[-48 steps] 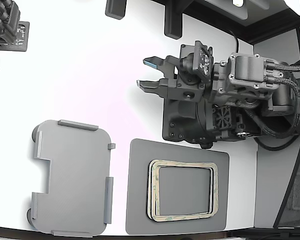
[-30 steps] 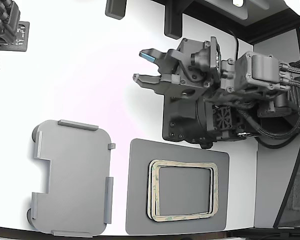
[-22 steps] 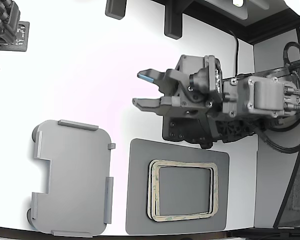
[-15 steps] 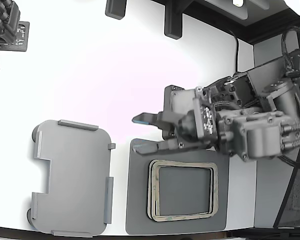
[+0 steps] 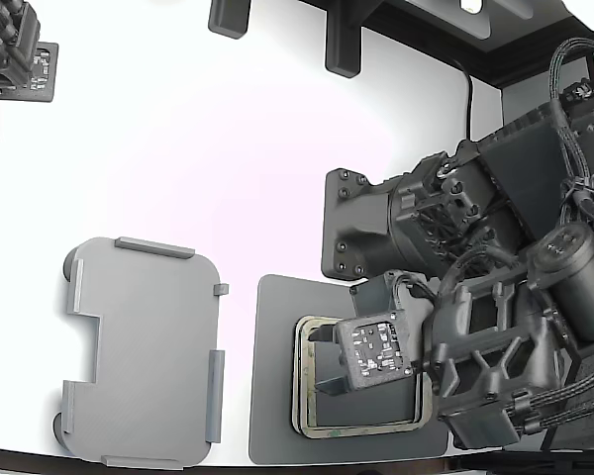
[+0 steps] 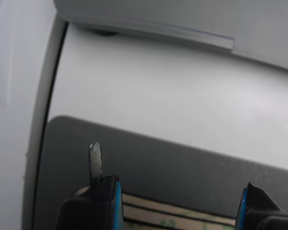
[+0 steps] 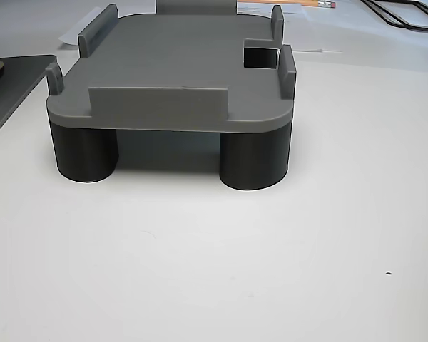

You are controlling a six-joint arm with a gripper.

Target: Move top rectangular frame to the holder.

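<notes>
White tabletop fills most of the scene, with a dark grey mat [image 5: 277,416] near its front edge. From the wrist view the gripper [image 6: 180,201] stands open, its 2 blue-edged fingers [image 6: 103,191] spread wide with nothing between them, poised above the near rim of the frame stack. The top rectangular frame [image 5: 361,431], cream-tan with greenish blotches, lies flat on that mat, and the arm's wrist covers much of it in the exterior view. How many frames lie under it cannot be told.

The likely trouble is the thinness of the frame: fingers closing on a flat rim may slide off, or catch 2 frames at once if they bite too low. A tilted lift could also drag the stack across the mat.

Further out, the holder [image 5: 144,346] sits well apart toward the exterior view's left, light grey, on round feet, its top bare. Raised edge tabs [image 7: 157,107] ring it, so a frame brought in low or askew could snag on them. Nothing stands on the table between mat and holder.
</notes>
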